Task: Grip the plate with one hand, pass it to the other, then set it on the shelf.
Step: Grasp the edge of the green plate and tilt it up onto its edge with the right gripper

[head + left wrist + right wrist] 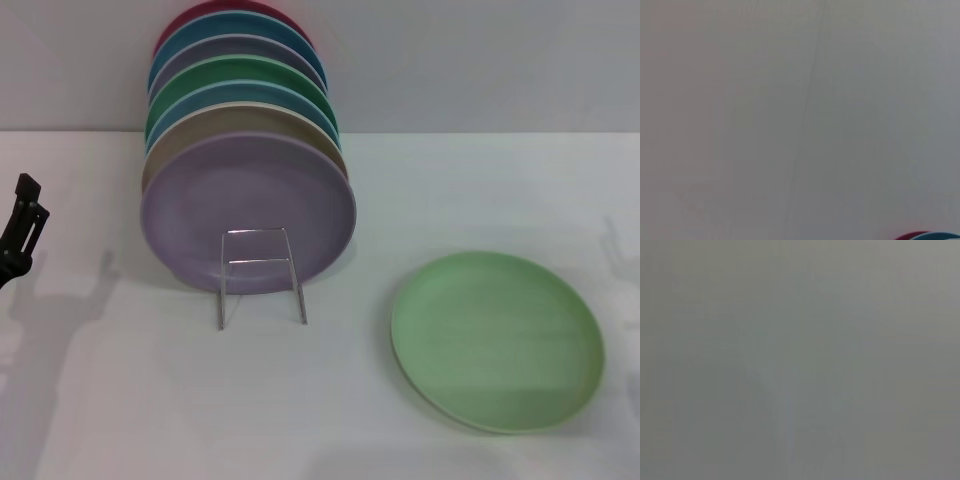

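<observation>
The pale mint-green plate (pixel 497 340) lies flat on the white table, at the right in the head view. The silvery wire shelf (pixel 258 262) stands left of centre, its upright front loop facing me. It holds a leaning row of several plates, with a lavender plate (pixel 248 205) at the front. My left gripper (pixel 20 225) shows only as a black part at the far left edge, well away from the mint plate. My right gripper is out of view. Both wrist views show mostly plain grey surfaces, no fingers.
Behind the lavender plate stand a tan plate (pixel 200 135), blue plates, an emerald-green plate (pixel 240 75) and a red plate (pixel 215 12). The rims of the red and blue plates show in the left wrist view (pixel 922 236). The white table (pixel 120 400) meets a pale wall behind.
</observation>
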### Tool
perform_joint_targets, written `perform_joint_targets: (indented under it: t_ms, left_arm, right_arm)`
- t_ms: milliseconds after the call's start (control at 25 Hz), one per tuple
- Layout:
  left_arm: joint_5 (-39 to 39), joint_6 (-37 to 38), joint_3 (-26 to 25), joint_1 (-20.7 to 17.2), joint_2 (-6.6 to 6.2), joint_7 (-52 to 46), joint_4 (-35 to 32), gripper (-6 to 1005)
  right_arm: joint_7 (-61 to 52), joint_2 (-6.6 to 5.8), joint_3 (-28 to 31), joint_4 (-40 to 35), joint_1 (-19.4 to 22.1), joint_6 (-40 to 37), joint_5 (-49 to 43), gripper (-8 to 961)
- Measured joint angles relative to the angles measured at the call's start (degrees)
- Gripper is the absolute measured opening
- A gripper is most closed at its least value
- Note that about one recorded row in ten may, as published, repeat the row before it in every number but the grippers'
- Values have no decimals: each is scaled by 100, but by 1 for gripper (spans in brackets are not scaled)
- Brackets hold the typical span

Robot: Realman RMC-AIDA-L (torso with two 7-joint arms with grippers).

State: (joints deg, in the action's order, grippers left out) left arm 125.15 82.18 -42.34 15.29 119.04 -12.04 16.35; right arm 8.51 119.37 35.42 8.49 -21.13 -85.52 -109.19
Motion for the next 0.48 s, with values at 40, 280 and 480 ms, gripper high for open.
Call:
perform_joint_targets:
  t_ms: [40,280,480]
  left_arm:
    - [0,0,5,0,2,0,0,863]
    - [0,0,15,-7,5,-28,0,862]
    - [0,0,15,-23,5,-44,0,862]
  right_arm:
    - [-6,-2,20,1,0,0,1,685]
    - [-6,-3,72,19,13,0,4,685]
    - [48,0,73,39,14,0,30,685]
